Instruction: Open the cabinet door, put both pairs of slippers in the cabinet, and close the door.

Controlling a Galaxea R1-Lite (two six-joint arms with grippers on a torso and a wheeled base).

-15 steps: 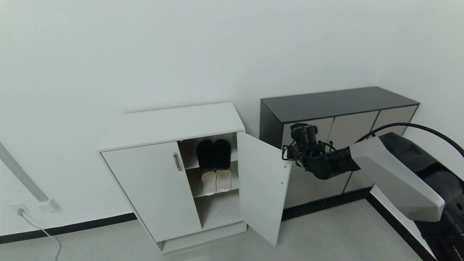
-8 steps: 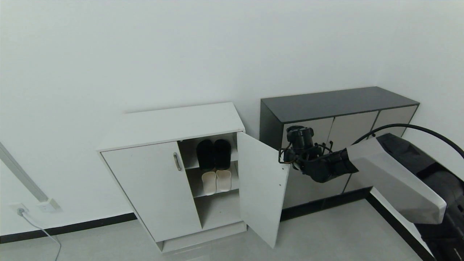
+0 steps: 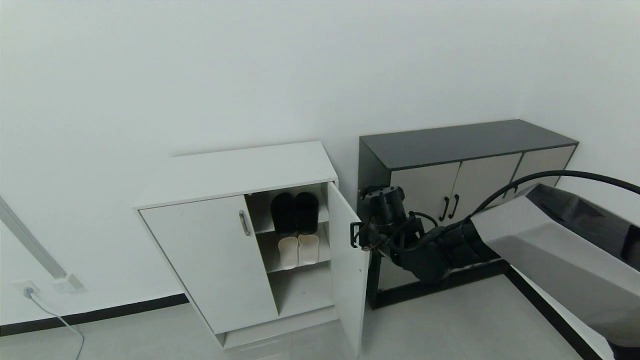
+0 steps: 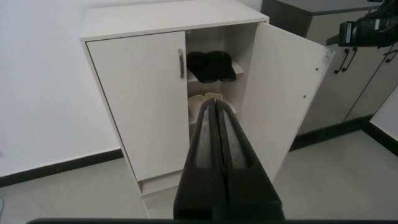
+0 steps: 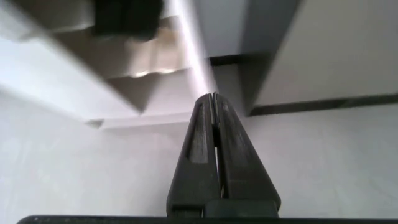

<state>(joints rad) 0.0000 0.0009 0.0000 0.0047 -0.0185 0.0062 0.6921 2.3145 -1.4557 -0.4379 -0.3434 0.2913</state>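
My right gripper, its fingers clenched together on nothing, sits at the outer face of the open right-hand door of the white two-door cabinet, close to the door's free edge. I cannot tell whether it touches. The door stands out from the cabinet front. A narrow gap separates its free edge from the dark grey sideboard at the cabinet's 3 o'clock. The grey tiled floor lies bare at 6 o'clock. Inside, the pair of black slippers rests on the upper shelf, with the pair of cream slippers at its 6 o'clock on the shelf below. My left gripper, also clenched empty, hangs well back, facing the open right-hand compartment.
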